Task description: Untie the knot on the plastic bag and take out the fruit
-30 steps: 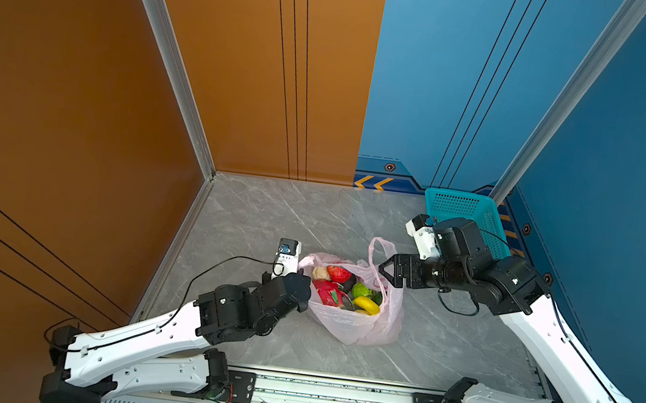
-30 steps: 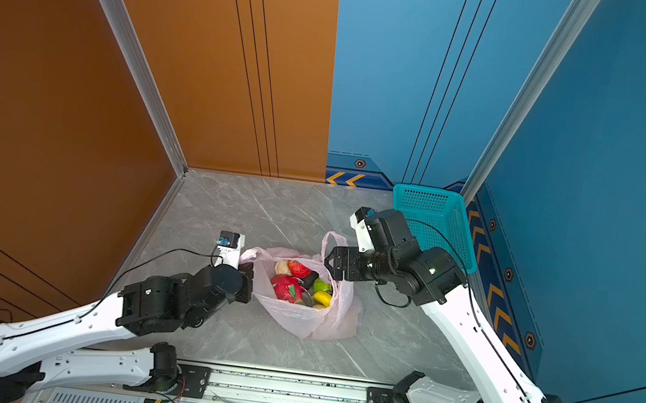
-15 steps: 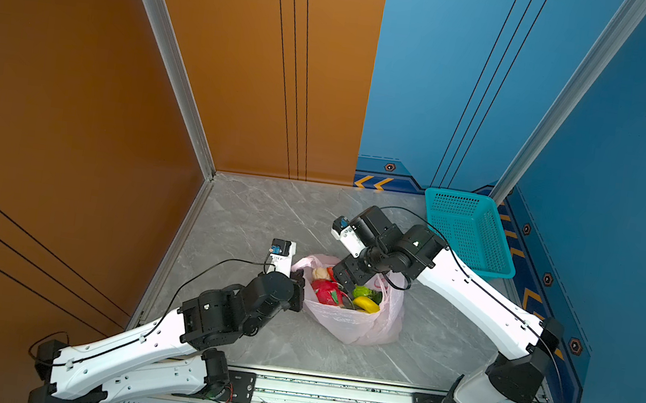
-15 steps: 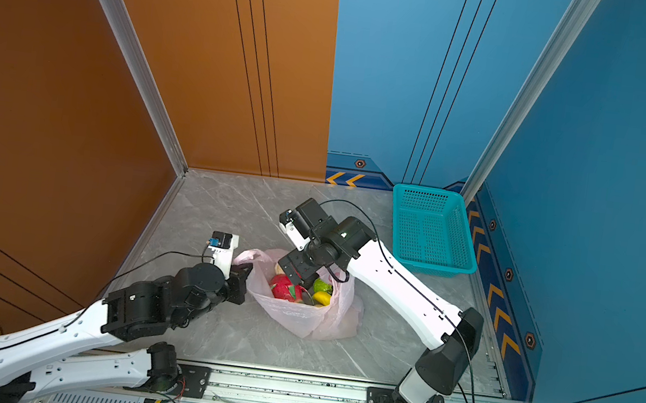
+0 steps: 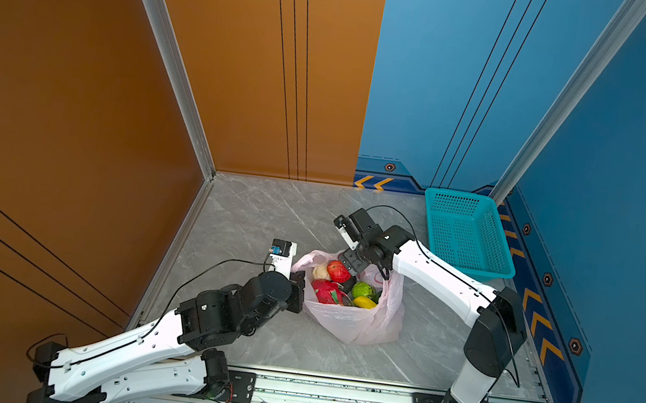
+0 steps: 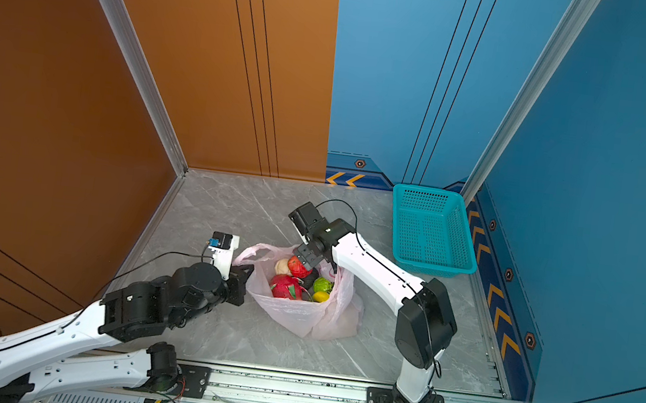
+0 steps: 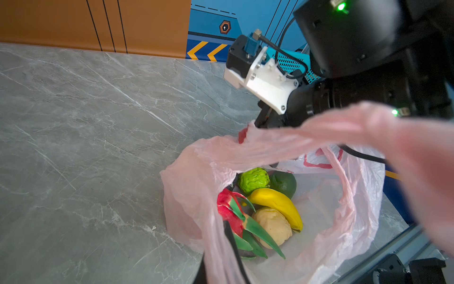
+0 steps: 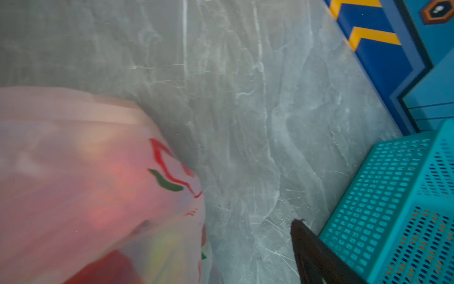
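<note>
Right wrist view: smeared by motion. The plastic bag (image 8: pixel 86 172) fills one side, and a single black finger (image 8: pixel 310 253) shows well off to the other, by the teal basket (image 8: pixel 393 196), so the jaws stand wide apart. In both top views the right pincer (image 5: pixel 351 261) now hangs over the bag's far rim, right at the red apple (image 5: pixel 338 270). A second ago it sat outside the bag on the basket side, so the arm has swung across and in. Cannot tell whether a finger touches the apple yet; the apple lies where it did. The left pincer (image 5: pixel 297 291) is pressed together on the bag's rim, as before, holding the mouth up and open. No knot is to be seen: the handles lie apart, and one handle strip (image 7: pixel 331 132) stretches loose across the left wrist view. Judged: the untying is done and the first pick is only starting. The fruit is all in the bag: dragon fruit (image 5: pixel 327 291), banana (image 5: pixel 364 302), green bumpy fruit (image 5: pixel 363 290), cream lumpy fruit (image 5: pixel 321 271), avocado (image 7: pixel 283 183). The bag sits mid worktop (image 5: pixel 268 221), well apart from the basket, which holds nothing. Risk: thin film caught between the jaws along with the apple.
</note>
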{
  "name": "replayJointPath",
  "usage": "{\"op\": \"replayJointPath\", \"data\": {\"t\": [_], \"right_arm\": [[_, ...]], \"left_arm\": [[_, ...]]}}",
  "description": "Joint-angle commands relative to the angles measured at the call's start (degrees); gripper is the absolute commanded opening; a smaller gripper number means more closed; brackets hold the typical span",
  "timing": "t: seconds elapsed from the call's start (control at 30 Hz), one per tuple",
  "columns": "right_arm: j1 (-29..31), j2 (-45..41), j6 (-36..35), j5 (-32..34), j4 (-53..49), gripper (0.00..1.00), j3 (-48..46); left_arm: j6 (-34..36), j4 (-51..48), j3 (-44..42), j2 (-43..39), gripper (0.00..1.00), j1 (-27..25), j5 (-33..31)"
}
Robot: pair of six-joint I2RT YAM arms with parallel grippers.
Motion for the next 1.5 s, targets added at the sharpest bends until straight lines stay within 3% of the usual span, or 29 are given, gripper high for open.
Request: {"op": "replayJointPath", "data": {"t": [0.0,0.07,0.23,0.37,0.43,0.57,0.67,0.87,1.03,1.27,1.47], "right_arm": [[-2.4,1.9,-1.0,8.7,3.6,0.86,6.3],[-5.4,3.3,-1.0,8.2,3.6,0.86,8.8],[-6.4,5.5,-1.6,4.7,2.5,0.85,13.0],[-6.4,5.0,-1.6,0.3,2.5,0.84,12.1],[-6.3,4.5,-1.6,-1.6,2.4,0.83,11.7],[-6.2,4.1,-1.1,-3.6,2.1,0.82,11.4],[-6.1,4.0,-0.6,-4.2,1.6,0.82,11.4],[-6.0,4.4,0.6,-5.4,0.6,0.82,11.6],[-6.1,5.1,1.4,-6.1,-0.6,0.82,12.0],[-6.6,4.3,2.5,-7.4,-1.8,0.82,11.9],[-7.7,3.2,3.4,-9.3,-2.3,0.82,11.5]], "left_arm": [[-0.6,0.6,-0.5,0.9,0.0,-0.4,0.8],[-0.6,0.7,-0.4,1.8,0.0,-0.6,0.6],[0.4,1.5,0.7,3.9,0.02,-0.7,1.4],[3.1,1.4,1.7,2.9,0.73,0.5,3.1],[4.5,1.4,1.8,1.1,0.97,1.5,3.9],[6.7,-1.3,4.1,-1.5,0.98,5.7,5.4],[8.7,-4.0,9.8,0.9,0.98,8.8,8.3],[15.0,-7.0,22.4,9.4,0.98,5.7,2.6],[21.4,-7.3,31.3,17.7,0.98,4.7,7.6],[23.9,-8.5,37.2,27.2,0.98,4.5,14.7],[24.7,-12.7,36.6,31.6,0.98,6.0,14.1]]}}
